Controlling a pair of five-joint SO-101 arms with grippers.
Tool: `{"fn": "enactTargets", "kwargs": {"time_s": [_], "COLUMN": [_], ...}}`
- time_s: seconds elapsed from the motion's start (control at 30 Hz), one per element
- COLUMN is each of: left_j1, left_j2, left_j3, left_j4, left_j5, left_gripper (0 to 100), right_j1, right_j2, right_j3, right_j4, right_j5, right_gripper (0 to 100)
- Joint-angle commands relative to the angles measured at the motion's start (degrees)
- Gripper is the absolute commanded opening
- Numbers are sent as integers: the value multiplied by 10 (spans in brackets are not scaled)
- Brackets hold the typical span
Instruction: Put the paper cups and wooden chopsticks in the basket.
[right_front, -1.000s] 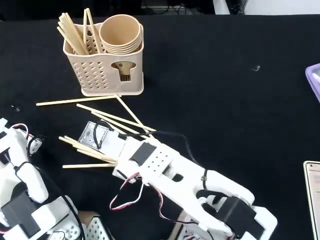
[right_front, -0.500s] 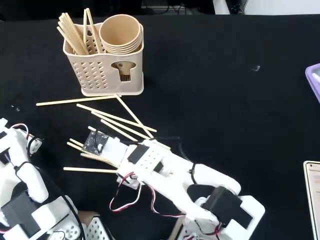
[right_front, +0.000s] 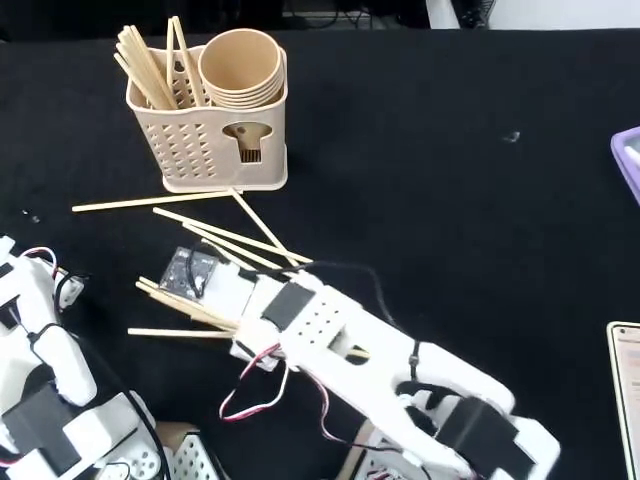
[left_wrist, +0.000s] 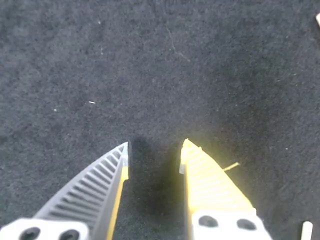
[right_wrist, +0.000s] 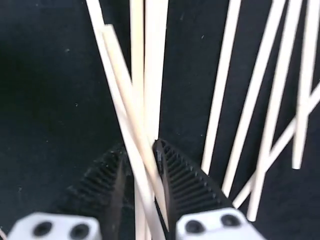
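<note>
The beige perforated basket (right_front: 215, 150) stands at the back left, holding a stack of paper cups (right_front: 240, 62) and several wooden chopsticks (right_front: 148, 65). More loose chopsticks (right_front: 235, 240) lie fanned on the black cloth in front of it, and one lies apart (right_front: 150, 201). My right gripper (right_wrist: 140, 150) is low over the cloth, shut on a small bundle of chopsticks (right_wrist: 135, 110), which shows in the high view as sticks (right_front: 180, 300) poking out toward the left. My left gripper (left_wrist: 154, 147) hangs open over bare cloth with nothing between its fingers.
The left arm (right_front: 50, 400) is folded at the front left corner. A single chopstick (right_front: 180, 332) lies just in front of the right gripper. A purple object (right_front: 628, 160) and a white one (right_front: 625, 380) sit at the right edge.
The right arm drew its gripper and the bundle slightly toward the front, then returned to about where it was. The left arm has not moved.
</note>
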Motion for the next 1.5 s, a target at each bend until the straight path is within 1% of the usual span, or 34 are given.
{"fn": "enactTargets", "kwargs": {"time_s": [0.0, 0.13, 0.23, 0.3, 0.43, 0.47, 0.57, 0.63, 0.73, 0.87, 0.97, 1.07, 1.2, 1.33, 1.4, 1.47], "left_j1": [5, 4, 4, 4, 5, 5, 6, 6, 3, 3, 5, 6, 6, 6, 6, 6], "left_j2": [-8, -8, -8, -8, -8, -8, -8, -8, -8, -8, -8, -8, -8, -8, -8, -8], "left_j3": [-7, -7, -7, -7, -7, -7, -7, -7, -7, -7, -7, -7, -7, -7, -7, -7], "left_j4": [-6, -6, -6, -6, -6, -6, -6, -6, -6, -6, -6, -6, -6, -6, -6, -6], "left_j5": [2, 2, 2, 2, 2, 2, 2, 2, 2, 2, 2, 2, 2, 2, 2, 2], "left_gripper": [181, 181, 181, 181, 181, 181, 181, 181, 181, 181, 181, 181, 181, 181, 181, 181], "right_j1": [10, 35, 55, 61, 59, 57, 37, 30, 34, 35, 35, 20, -13, -12, -8, -3], "right_j2": [-55, -52, -17, 14, 50, 48, 20, -6, -27, 1, 47, 102, 155, 187, 192, 192], "right_j3": [-25, -28, -24, -22, -25, -26, -26, -26, -18, -5, -16, -36, -61, -60, -62, -62], "right_j4": [4, 2, 15, 35, 98, 110, 118, 108, 53, -12, -60, -91, -98, -129, -127, -129], "right_j5": [1, 1, 2, 2, 2, 2, 2, 1, -3, -7, -58, -82, -84, -84, -84, -81], "right_gripper": [10, 11, 13, 45, 172, 181, 163, 155, 158, 184, 224, 240, 227, 203, 175, 126]}}
